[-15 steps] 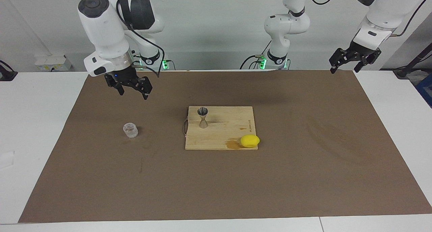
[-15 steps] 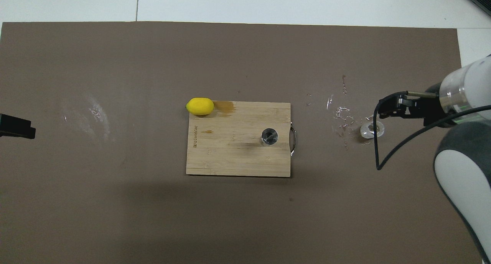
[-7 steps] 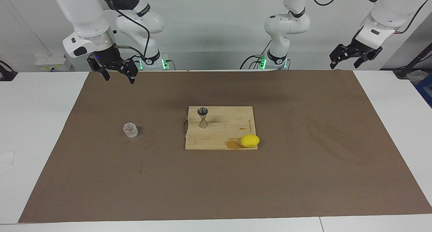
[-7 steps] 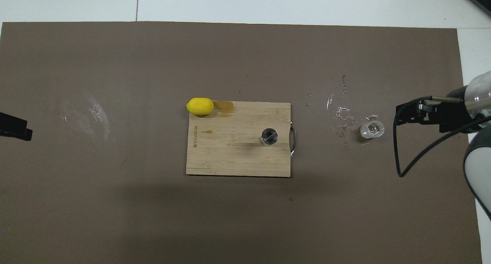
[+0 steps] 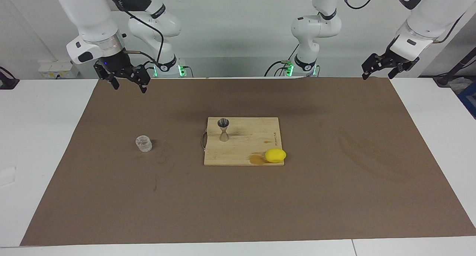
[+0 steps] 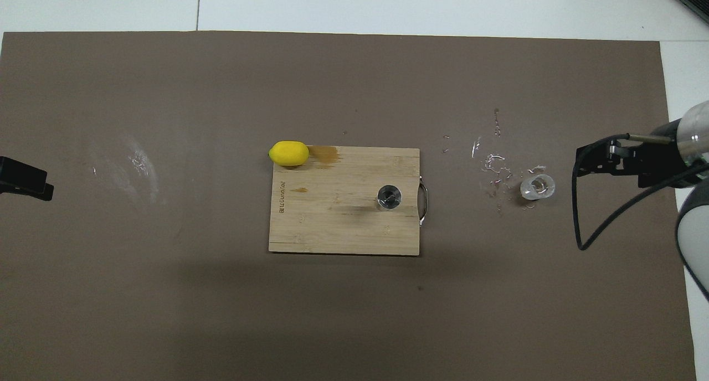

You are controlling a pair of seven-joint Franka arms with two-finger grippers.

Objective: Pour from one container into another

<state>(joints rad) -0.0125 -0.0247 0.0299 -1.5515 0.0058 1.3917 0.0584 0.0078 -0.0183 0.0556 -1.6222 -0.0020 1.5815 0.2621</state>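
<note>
The right claw (image 5: pixel 126 81) has pulled up and back to the mat's robot-side corner, fingers apart and empty. The glass cup (image 5: pixel 143 143) stands upright on the mat; the jigger (image 5: pixel 223 130) stands on the cutting board (image 5: pixel 253 144). The left claw (image 5: pixel 384 66) waits, open. Pouring looks finished.

White table (image 5: pixel 44 137), brown mat (image 5: pixel 334 181), pale wall (image 5: pixel 238 32), wall socket (image 5: pixel 55 68)

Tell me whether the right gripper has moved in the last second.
Yes. The right gripper has risen and pulled back from over the glass cup, toward the mat's robot-side edge; the cup stands where it was.
</note>
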